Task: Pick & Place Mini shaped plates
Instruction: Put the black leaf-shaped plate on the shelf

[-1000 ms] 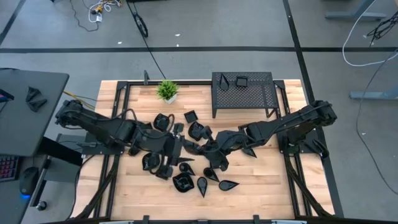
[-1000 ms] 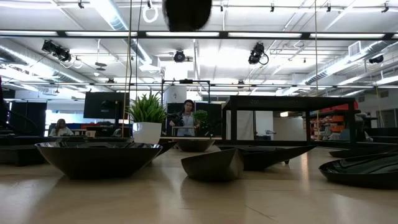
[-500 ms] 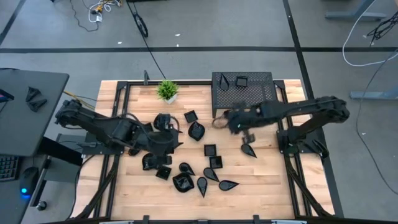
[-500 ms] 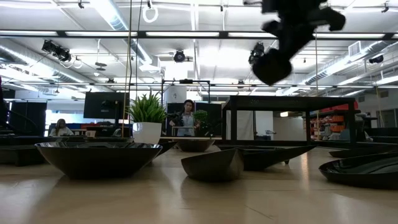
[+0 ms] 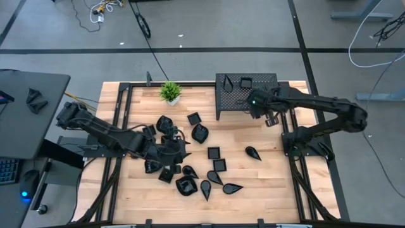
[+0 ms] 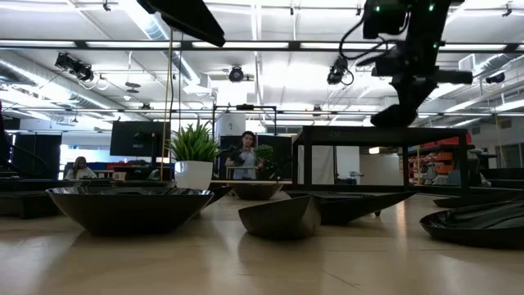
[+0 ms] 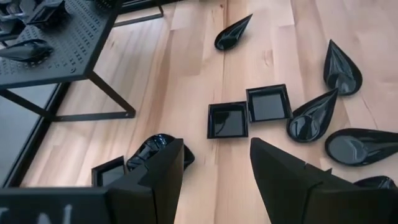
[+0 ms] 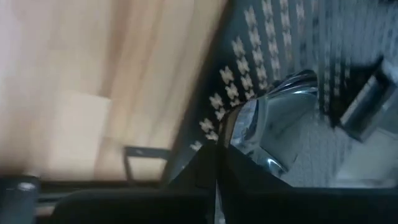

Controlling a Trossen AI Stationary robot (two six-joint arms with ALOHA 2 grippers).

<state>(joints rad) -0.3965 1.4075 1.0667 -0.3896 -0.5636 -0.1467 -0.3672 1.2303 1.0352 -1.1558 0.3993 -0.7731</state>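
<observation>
Over the black perforated rack (image 5: 247, 90), our right gripper (image 5: 254, 101) has its fingers clamped on the rim of a glossy black mini plate (image 8: 273, 121), which juts forward from the fingertips above the rack's mesh. We judge these dishes light, rigid and slick, likely chippable, best pinched at a raised edge. Our left gripper (image 7: 214, 171) hovers above the bench (image 5: 272, 171), fingers apart and empty, with two square plates (image 7: 249, 112) just ahead of them among the scattered teardrop plates (image 7: 311, 115).
</observation>
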